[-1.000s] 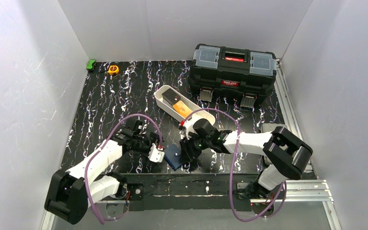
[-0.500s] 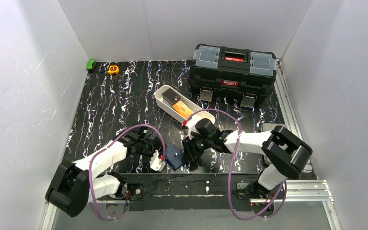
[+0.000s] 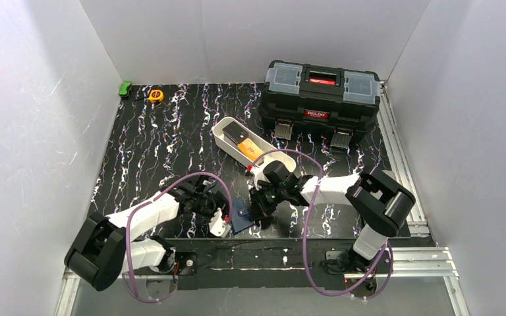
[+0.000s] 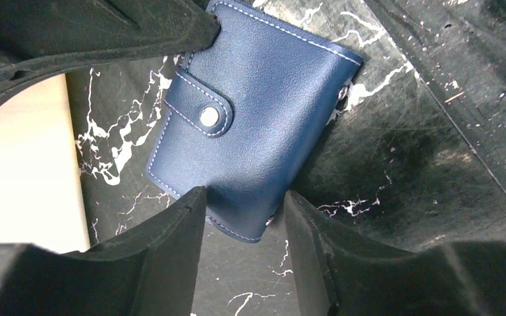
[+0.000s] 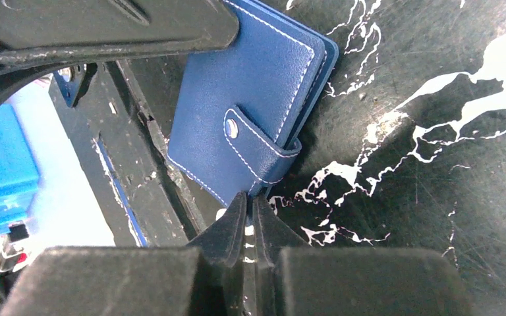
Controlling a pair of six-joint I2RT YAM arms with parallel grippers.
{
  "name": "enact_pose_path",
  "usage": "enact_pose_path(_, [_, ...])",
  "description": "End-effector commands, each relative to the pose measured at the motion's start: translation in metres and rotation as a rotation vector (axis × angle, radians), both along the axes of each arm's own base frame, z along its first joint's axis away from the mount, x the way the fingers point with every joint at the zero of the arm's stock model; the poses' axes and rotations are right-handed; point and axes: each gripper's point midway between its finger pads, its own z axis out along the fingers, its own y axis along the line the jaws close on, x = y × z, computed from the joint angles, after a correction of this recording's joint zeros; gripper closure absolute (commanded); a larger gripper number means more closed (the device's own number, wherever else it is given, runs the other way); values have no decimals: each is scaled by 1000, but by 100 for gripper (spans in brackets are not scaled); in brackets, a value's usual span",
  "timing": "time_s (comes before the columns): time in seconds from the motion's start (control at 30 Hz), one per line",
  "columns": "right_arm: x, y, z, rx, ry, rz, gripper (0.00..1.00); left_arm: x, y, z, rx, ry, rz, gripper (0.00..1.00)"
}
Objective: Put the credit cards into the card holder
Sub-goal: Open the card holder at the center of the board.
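Observation:
The card holder (image 3: 240, 214), a navy wallet with its snap tab fastened, lies shut near the table's front edge between both grippers. My left gripper (image 4: 244, 204) has its two fingers closing on either side of the card holder's (image 4: 263, 112) near corner. My right gripper (image 5: 245, 197) is shut, its tips pinched together at the card holder's (image 5: 250, 85) edge just below the snap tab (image 5: 260, 141). An orange credit card (image 3: 252, 150) and a dark credit card (image 3: 235, 135) lie in the white tray (image 3: 219, 135).
A big black toolbox (image 3: 321, 95) stands at the back right, just behind the tray. A yellow tape measure (image 3: 155, 95) and a small green object (image 3: 125, 89) sit at the far left corner. The table's front rail runs right beside the wallet.
My left gripper slid right to the wallet and narrowed onto its corner. My right gripper's jaws snapped shut at the tab edge. The wallet shifted slightly.

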Motion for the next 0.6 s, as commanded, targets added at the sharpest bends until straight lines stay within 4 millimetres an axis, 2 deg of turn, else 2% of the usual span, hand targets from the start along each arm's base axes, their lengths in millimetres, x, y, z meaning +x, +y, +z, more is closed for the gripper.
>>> enact_pose_path(0.0, [8,18,29,103,-44,11,99,-3,-5,2,-31,19,15,58])
enact_pose_path(0.07, [10,20,41,129,-71,6,99,-1,-6,5,-43,22,38,57])
enact_pose_path(0.1, [12,20,46,136,-87,0,99,2,-8,9,-52,34,71,53])
enact_pose_path(0.17, [17,18,55,146,-126,-14,99,14,-13,23,-71,91,191,32])
enact_pose_path(0.23, [18,15,59,145,-157,-20,99,27,-16,46,-85,184,347,21])
enact_pose_path(0.3, [20,11,61,134,-185,-23,99,26,-13,56,-54,288,448,11])
enact_pose_path(0.4, [23,7,63,121,-236,-25,99,13,-14,68,-66,448,515,6])
enact_pose_path(0.57, [23,0,65,65,-340,-11,99,7,-22,75,-88,613,582,6])
